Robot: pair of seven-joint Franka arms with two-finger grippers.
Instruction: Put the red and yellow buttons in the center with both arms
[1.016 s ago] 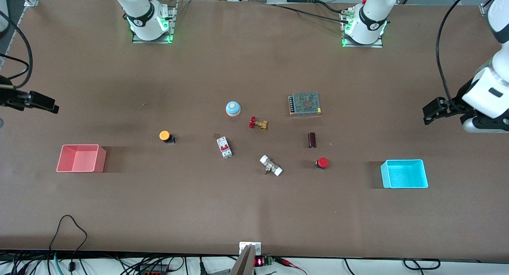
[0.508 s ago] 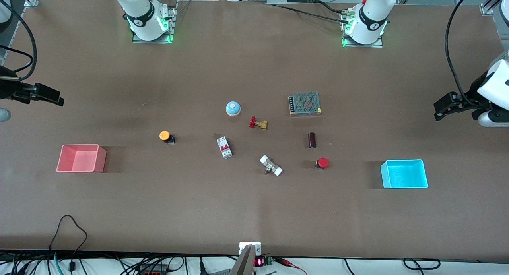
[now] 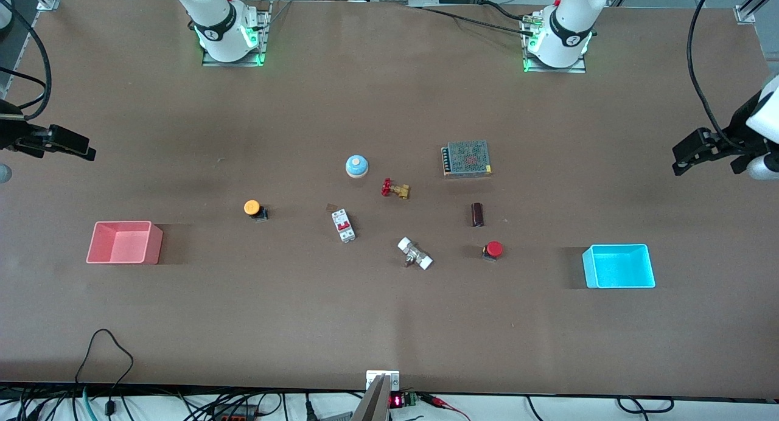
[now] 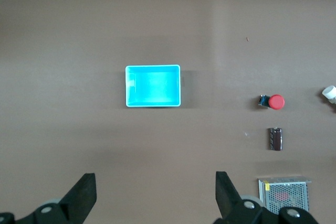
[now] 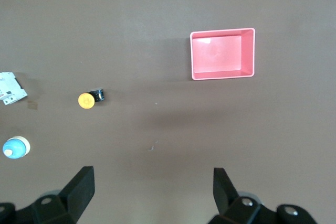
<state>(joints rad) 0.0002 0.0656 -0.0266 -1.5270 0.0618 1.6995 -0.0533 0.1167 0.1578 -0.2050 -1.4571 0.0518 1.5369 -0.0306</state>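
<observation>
Both grippers, left point(image 3: 684, 159) and right point(image 3: 79, 150), hang spread wide (nothing held).

White arms point(image 3: 569, 19), black bands, black cables

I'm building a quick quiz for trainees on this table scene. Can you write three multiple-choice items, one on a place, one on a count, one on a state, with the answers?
1. Where does the red button stand?
A. inside the cyan bin
B. on the tabletop beside the cyan bin, toward the left arm's end
C. on the grey power supply

2. How many open-top bins are on the table?
A. one
B. two
C. three

3. What state is the left claw in?
A. open and empty
B. shut on the red button
C. shut on the yellow button

Answers: 1 B, the button sits on bare brown table apart from the bin. 2 B, only the cyan one and the pink bin show. 3 A, the left wrist view shows its fingers spread with nothing between them.
</observation>
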